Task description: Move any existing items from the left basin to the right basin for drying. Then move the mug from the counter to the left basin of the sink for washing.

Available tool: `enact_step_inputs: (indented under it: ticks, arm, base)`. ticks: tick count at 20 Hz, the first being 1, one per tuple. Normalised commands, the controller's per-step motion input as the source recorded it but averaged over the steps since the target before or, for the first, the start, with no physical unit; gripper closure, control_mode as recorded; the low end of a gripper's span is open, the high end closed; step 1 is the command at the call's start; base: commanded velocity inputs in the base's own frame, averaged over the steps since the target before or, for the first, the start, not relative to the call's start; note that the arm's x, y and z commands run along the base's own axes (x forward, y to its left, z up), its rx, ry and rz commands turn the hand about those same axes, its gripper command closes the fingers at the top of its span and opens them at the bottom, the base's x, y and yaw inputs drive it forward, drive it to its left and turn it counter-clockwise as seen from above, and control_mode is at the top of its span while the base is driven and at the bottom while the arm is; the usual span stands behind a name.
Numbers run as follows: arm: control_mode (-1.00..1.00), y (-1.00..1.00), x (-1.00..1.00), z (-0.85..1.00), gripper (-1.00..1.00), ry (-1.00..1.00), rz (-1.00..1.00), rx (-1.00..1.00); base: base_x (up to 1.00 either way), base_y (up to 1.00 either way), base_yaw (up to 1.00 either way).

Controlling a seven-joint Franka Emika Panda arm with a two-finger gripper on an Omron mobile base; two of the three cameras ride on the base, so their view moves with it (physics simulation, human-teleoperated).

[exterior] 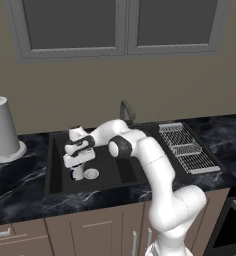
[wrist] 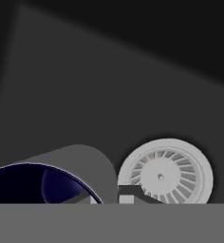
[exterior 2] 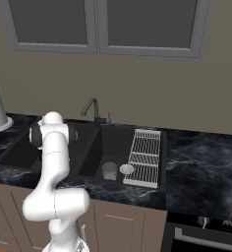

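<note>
Left base view: the arm reaches down into the left basin [exterior: 57, 170] of the sink; the gripper [exterior: 78, 172] is low over the floor, with the mug [exterior: 78, 174] at its tip beside the drain [exterior: 92, 174].
Right base view: the grey cup [exterior 2: 109, 171] stands upright in the right basin [exterior 2: 115, 147], near that basin's drain [exterior 2: 126, 169].
Hand view: the fingers [wrist: 126, 199] are clamped on the mug's [wrist: 57, 178] rim; the navy inside shows, just beside the drain [wrist: 165, 173].

- Left base view looks forward and down from behind the arm; sink [exterior: 90, 167] sits mid-frame.
- Right base view shares that sink [exterior 2: 88, 147], seen from the other side.
- Hand view looks closely down into the basin at a drain [wrist: 165, 172].
</note>
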Motion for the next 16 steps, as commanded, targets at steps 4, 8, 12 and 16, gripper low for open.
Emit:
enact_step_inputs:
  ticks: [4, 8, 12, 16]
  arm:
    - [-1.00, 0.00, 0.00, 0.00, -1.00, 0.00, 0.00, 0.00]
    - [-1.00, -0.06, 0.00, 0.00, -1.00, 0.00, 0.00, 0.00]
    - [-1.00, -0.15, -0.04, 0.12, -1.00, 0.00, 0.00, 0.00]
    - [-1.00, -0.13, -0.12, 0.42, -1.00, -0.01, 0.00, 0.01]
  base:
    - [0.00, 0.00, 0.00]
    - [0.00, 0.00, 0.00]
    - [0.00, 0.00, 0.00]
    - [0.00, 0.00, 0.00]
